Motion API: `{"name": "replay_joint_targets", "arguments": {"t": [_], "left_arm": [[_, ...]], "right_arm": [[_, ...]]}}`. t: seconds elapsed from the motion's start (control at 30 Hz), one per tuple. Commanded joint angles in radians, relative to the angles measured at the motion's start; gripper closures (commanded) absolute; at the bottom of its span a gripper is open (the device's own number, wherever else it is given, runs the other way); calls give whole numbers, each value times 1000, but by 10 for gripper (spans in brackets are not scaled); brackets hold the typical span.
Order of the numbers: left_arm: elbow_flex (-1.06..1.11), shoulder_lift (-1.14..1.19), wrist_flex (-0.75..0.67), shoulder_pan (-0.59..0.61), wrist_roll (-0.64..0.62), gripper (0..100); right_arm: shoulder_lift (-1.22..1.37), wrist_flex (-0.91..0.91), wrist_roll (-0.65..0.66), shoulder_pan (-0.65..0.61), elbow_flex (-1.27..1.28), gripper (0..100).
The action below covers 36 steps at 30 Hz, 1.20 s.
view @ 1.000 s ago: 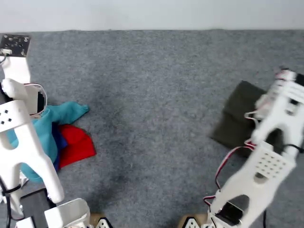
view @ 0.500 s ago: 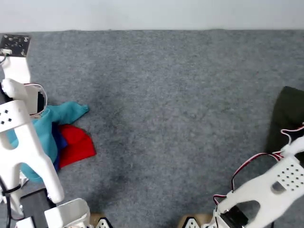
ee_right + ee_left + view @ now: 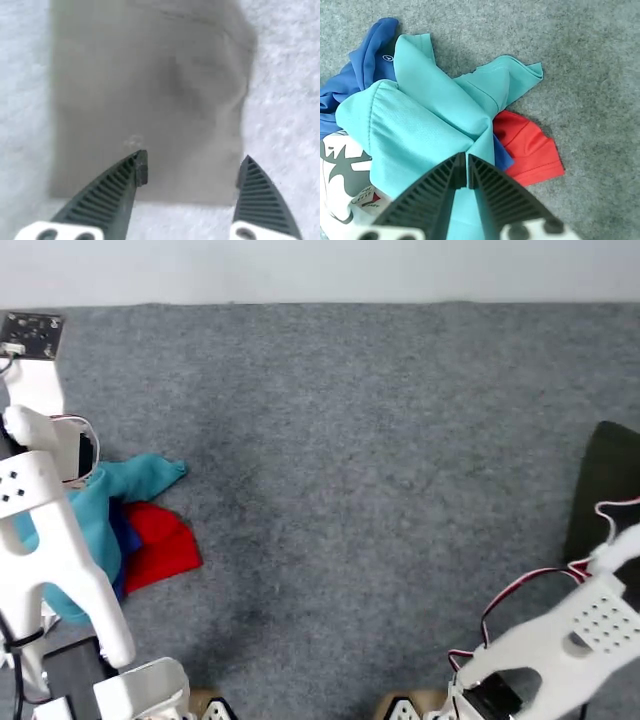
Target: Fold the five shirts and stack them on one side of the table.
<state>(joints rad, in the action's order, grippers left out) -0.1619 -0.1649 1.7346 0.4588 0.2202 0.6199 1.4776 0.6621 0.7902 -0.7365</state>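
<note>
Right wrist view: right fingers [image 3: 125, 185] spread over the dark shirt [image 3: 150, 90], long axis running away; left fingers [image 3: 490, 186] together.

High camera overlooks table [image 3: 350, 440]; wrist cameras peer closely down at shirts [image 3: 420, 120].

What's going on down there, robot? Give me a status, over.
Left gripper shut, above crumpled teal shirt. Right gripper open over folded dark shirt. Red shirt and blue shirt lie under the teal.
</note>
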Motion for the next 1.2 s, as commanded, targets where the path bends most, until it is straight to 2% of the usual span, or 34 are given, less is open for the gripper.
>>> {"name": "replay_joint_targets", "arguments": {"t": [0.0,0.07,0.13,0.23,0.4,0.5,0.73,0.8,0.93,1.07,1.17], "left_arm": [[2,-44,20,2,5,986],[2,-44,20,2,5,986],[1,-46,20,2,5,986],[1,-48,20,3,5,986],[7,-115,20,-11,8,986],[38,-160,20,-15,28,986],[182,-190,20,-14,163,983],[205,-181,18,0,163,946],[222,-117,18,52,163,810],[222,-11,15,103,236,798],[222,61,-29,129,247,798]], "right_arm": [[-76,124,-9,-65,-57,892],[-47,162,-11,-90,-57,998],[-7,209,-11,-111,-57,953],[38,294,-17,-154,-58,994],[-5,320,-152,-170,-58,990],[-87,320,-183,-176,-21,990],[-381,318,-180,-245,374,990],[-469,317,-180,-268,494,990],[-607,315,-181,-302,680,990],[-679,315,-186,-317,801,990],[-711,315,-187,-315,856,990]]}}
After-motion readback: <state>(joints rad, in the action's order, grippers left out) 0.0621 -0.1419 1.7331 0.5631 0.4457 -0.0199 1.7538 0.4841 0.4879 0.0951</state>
